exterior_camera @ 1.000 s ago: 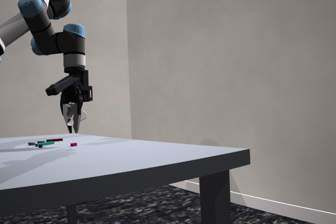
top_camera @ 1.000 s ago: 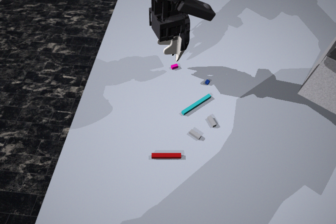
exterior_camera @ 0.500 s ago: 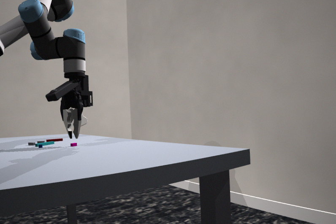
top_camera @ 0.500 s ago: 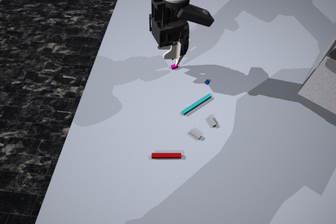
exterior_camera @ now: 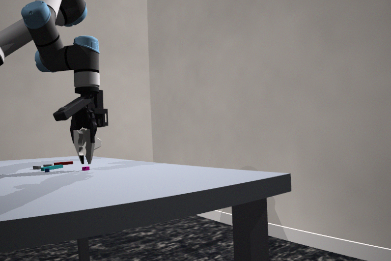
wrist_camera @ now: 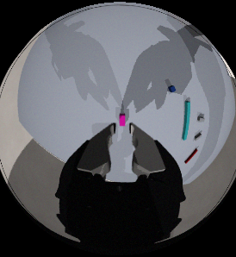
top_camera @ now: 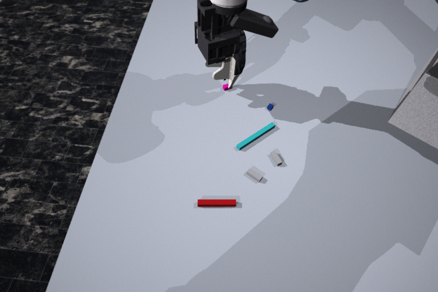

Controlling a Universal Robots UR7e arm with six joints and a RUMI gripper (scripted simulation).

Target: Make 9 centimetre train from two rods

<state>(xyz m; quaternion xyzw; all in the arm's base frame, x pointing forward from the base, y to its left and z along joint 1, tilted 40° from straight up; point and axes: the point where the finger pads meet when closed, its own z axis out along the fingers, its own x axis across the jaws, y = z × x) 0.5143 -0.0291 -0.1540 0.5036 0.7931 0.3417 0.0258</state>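
A magenta rod (top_camera: 225, 87) (exterior_camera: 86, 168) (wrist_camera: 122, 121) lies flat on the table. My gripper (top_camera: 228, 83) (exterior_camera: 85, 163) (wrist_camera: 122, 123) is open by a narrow gap and empty, pointing down just above the magenta rod. In the wrist view the rod lies in line with the gap, slightly beyond the fingertips. In the top view one fingertip partly hides it. A red rod (top_camera: 216, 203) (exterior_camera: 63, 163) (wrist_camera: 190, 156) lies alone, nearest the front in the top view. No two rods touch.
A blue rod (top_camera: 269, 106) (wrist_camera: 171, 89), a turquoise rod (top_camera: 255, 136) (wrist_camera: 187, 121) and two grey rods, one (top_camera: 275, 158) near the turquoise rod and one (top_camera: 254, 174) nearer the red, lie apart. A grey box-like block (top_camera: 417, 111) stands at the right edge.
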